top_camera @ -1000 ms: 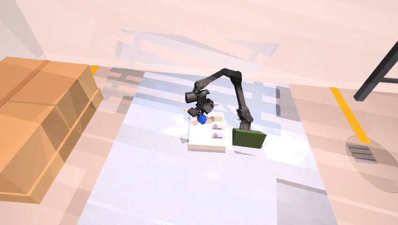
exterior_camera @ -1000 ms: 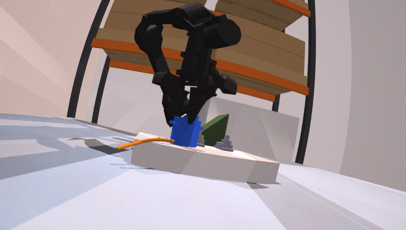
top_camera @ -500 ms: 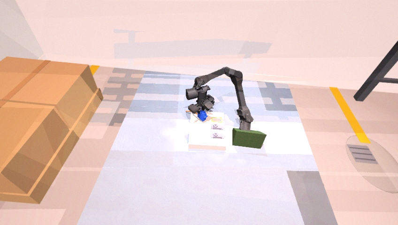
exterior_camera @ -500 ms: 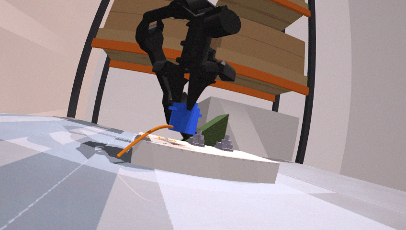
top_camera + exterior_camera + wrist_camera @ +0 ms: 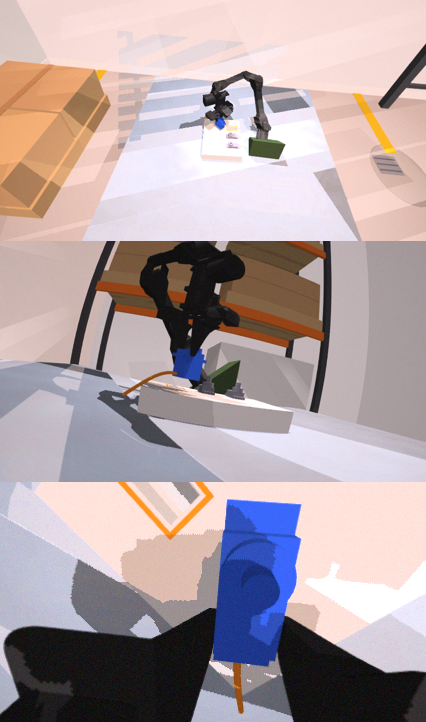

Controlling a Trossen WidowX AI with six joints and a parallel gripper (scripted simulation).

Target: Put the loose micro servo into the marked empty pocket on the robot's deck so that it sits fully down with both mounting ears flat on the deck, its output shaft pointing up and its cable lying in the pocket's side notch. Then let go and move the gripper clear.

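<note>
The blue micro servo is held above the white deck, with a gap below it in the exterior view. My gripper is shut on its sides. The round shaft boss faces up toward the wrist camera. The orange cable leaves one end and droops past the deck edge. The marked pocket's outline is beside the servo, at the upper left in the wrist view and turned at an angle to it. The pocket floor is partly out of that view.
Two grey servos sit in the deck beside the marked pocket. A green block stands by the arm's base. Large cartons are at the left, and a storage rack stands behind.
</note>
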